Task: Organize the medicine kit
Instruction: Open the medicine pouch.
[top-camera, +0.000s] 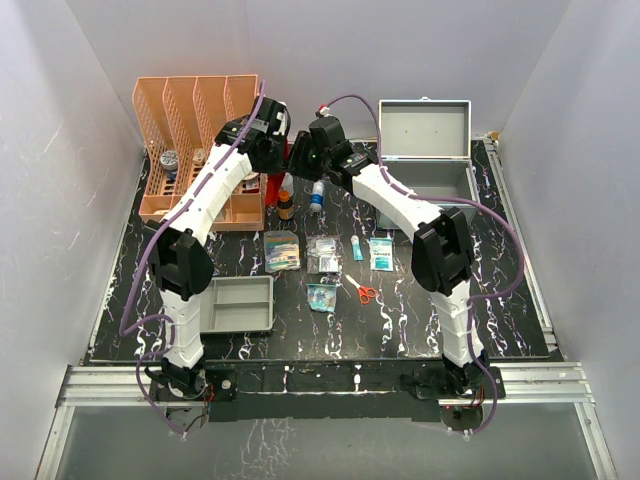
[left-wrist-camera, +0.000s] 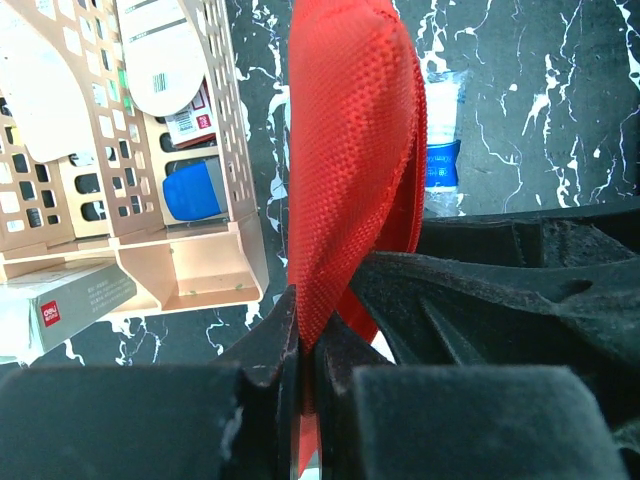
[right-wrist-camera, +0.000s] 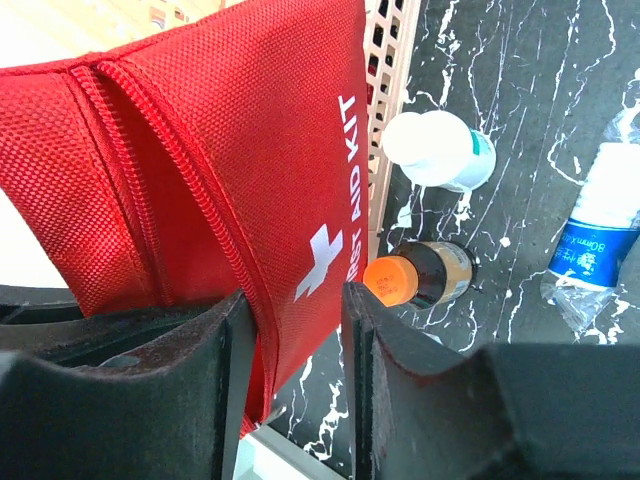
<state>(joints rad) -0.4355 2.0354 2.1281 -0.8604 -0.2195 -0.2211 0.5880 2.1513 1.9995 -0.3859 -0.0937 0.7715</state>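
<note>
Top external: pale walls (top-camera: 60, 150) enclose black veined table (top-camera: 330, 335) bearing medicine kit (top-camera: 425, 130).

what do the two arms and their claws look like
The left arm and right arm have white shells with black joint housings. A purple cable runs along each arm and loops free near the wrist. The left claw and right claw have blocky matte black fingers.

Red woven pouch (right-wrist-camera: 220, 150) with a white cross sits between black fingers (right-wrist-camera: 430, 390); white-veined black counter (right-wrist-camera: 520, 100); orange-capped brown bottle (right-wrist-camera: 425, 275) beside them.
</note>
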